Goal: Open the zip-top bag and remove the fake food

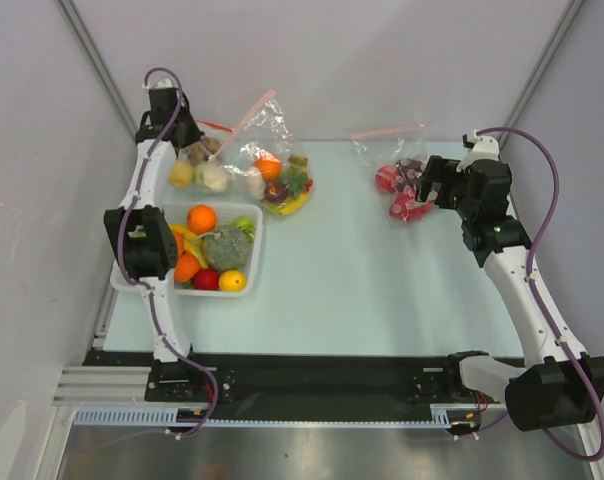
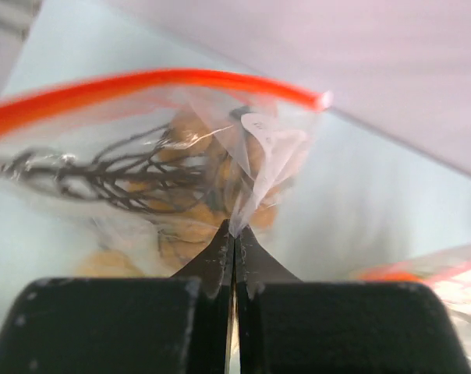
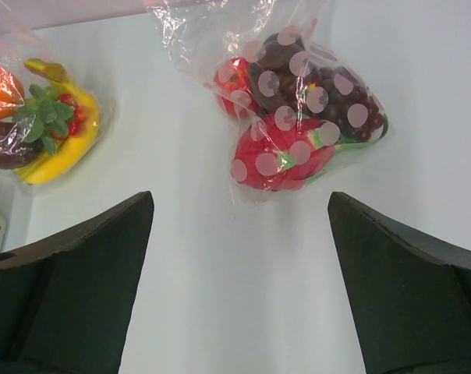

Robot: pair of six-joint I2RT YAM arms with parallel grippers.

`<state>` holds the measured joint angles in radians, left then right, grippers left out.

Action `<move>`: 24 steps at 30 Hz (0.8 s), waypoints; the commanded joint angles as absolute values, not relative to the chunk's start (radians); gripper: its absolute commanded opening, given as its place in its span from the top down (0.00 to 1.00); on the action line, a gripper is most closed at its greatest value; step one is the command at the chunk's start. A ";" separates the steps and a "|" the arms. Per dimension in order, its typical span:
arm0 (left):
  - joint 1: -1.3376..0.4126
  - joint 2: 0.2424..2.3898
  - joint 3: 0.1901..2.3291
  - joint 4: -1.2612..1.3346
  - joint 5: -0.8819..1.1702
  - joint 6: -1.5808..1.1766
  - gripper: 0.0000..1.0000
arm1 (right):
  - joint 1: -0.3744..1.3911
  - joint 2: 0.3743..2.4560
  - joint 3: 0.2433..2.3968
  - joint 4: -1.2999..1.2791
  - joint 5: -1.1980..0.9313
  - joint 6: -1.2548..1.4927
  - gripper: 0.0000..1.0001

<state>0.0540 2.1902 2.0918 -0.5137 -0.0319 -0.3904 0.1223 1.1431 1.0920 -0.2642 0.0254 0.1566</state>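
Note:
The zip-top bag lies at the far left back of the table. It is clear plastic with a red-orange zip rim and a white label. Fake food shows inside: a brown bumpy piece, a yellow fruit and a pale leafy head. My left gripper is shut, and in the left wrist view its fingertips pinch a fold of the bag's clear plastic below the rim. My right gripper hangs open over the table on the right, with nothing between its fingers.
A second clear bag with a pink zip strip holds an orange and a banana. A third bag of red and purple toys lies just ahead of the right gripper. A white basket of loose toy produce stands at the near left.

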 commanded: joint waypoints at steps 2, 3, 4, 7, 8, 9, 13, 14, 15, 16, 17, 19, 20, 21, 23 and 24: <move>0.049 2.054 2.197 -0.471 0.035 -0.354 1.00 | 0.117 1.141 1.097 -0.245 0.014 0.158 0.00; 0.046 2.037 2.180 -0.462 0.038 -0.350 1.00 | 0.118 1.141 1.098 -0.245 0.014 0.160 0.00; 0.046 2.022 2.166 -0.454 0.044 -0.338 1.00 | 0.118 1.141 1.100 -0.244 0.011 0.161 0.00; 0.040 1.939 2.093 -0.387 0.075 -0.324 1.00 | 0.118 1.144 1.100 -0.241 0.011 0.166 0.00; 0.038 1.916 2.079 -0.371 0.095 -0.318 1.00 | 0.118 1.144 1.100 -0.242 0.011 0.167 0.00; 0.037 1.881 2.060 -0.350 0.106 -0.310 1.00 | 0.118 1.143 1.100 -0.242 0.011 0.170 0.00; 0.026 1.804 2.057 -0.345 0.175 -0.276 1.00 | 0.118 1.137 1.097 -0.245 -0.015 0.173 0.00; 0.022 1.789 2.057 -0.347 0.189 -0.270 1.00 | 0.117 1.135 1.098 -0.247 -0.017 0.175 0.00; 0.017 1.772 2.053 -0.350 0.230 -0.262 1.00 | 0.118 1.132 1.098 -0.247 -0.020 0.176 0.00; 0.012 1.737 2.046 -0.351 0.247 -0.250 1.00 | 0.118 1.132 1.101 -0.245 -0.028 0.176 0.00; 0.008 1.717 2.039 -0.353 0.262 -0.242 1.00 | 0.118 1.129 1.104 -0.245 -0.031 0.178 0.00; -0.024 1.678 2.008 -0.356 0.314 -0.221 1.00 | 0.118 1.127 1.111 -0.250 -0.049 0.179 0.00; -0.041 1.628 1.993 -0.356 0.328 -0.216 1.00 | 0.118 1.124 1.114 -0.252 -0.055 0.181 0.00; -0.049 1.605 1.953 -0.348 0.362 -0.212 1.00 | 0.118 1.123 1.115 -0.253 -0.064 0.181 0.00; -0.072 1.518 1.901 -0.333 0.399 -0.212 1.00 | 0.118 1.114 1.118 -0.261 -0.095 0.176 0.00; -0.080 1.485 1.846 -0.321 0.414 -0.212 1.00 | 0.118 1.111 1.118 -0.264 -0.104 0.178 0.00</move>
<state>-0.0486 1.6268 1.9102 -0.4072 0.2985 -0.2409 0.1219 1.1431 1.0920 -0.2695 -0.0532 0.1722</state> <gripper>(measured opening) 0.007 0.995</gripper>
